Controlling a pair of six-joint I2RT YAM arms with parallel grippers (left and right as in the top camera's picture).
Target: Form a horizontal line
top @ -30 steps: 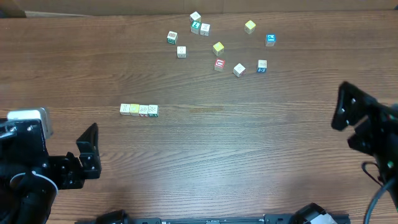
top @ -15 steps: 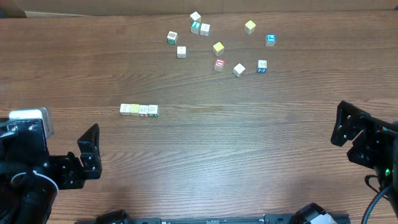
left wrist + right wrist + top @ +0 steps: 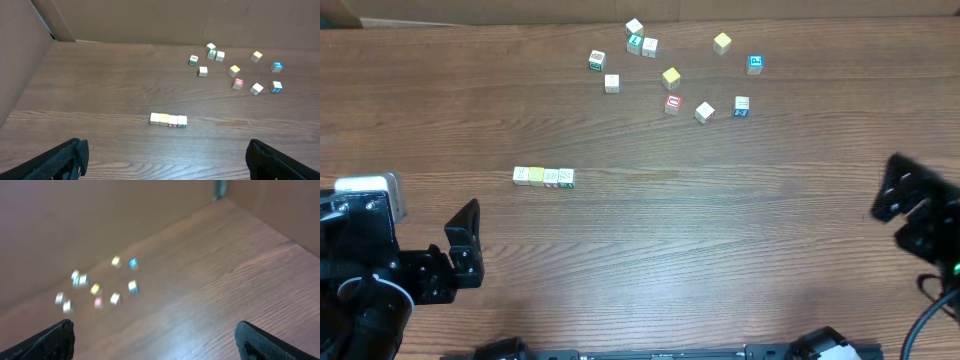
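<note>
Four small wooden cubes stand touching in a horizontal line [image 3: 544, 177] on the table left of centre: a plain pale one, a yellow-faced one, then a pale one with pinkish marks and a pale one with greenish marks. The line also shows in the left wrist view [image 3: 168, 120]. My left gripper [image 3: 470, 250] is open and empty near the front left, well below the line; its fingers frame bare wood in the left wrist view [image 3: 162, 160]. My right gripper [image 3: 910, 210] is open and empty at the far right edge; the blurred right wrist view shows its fingers wide apart [image 3: 155, 340].
A loose scatter of several cubes [image 3: 672, 70] lies at the back centre, among them a red-marked cube [image 3: 673, 103], blue-marked cubes [image 3: 755, 64] and yellow cubes [image 3: 722, 42]. They also show in the left wrist view [image 3: 235, 70]. A cardboard wall [image 3: 150, 20] runs along the back and left.
My right arm has drawn back to the right and towards the front edge. The left arm and all the cubes are unchanged.
</note>
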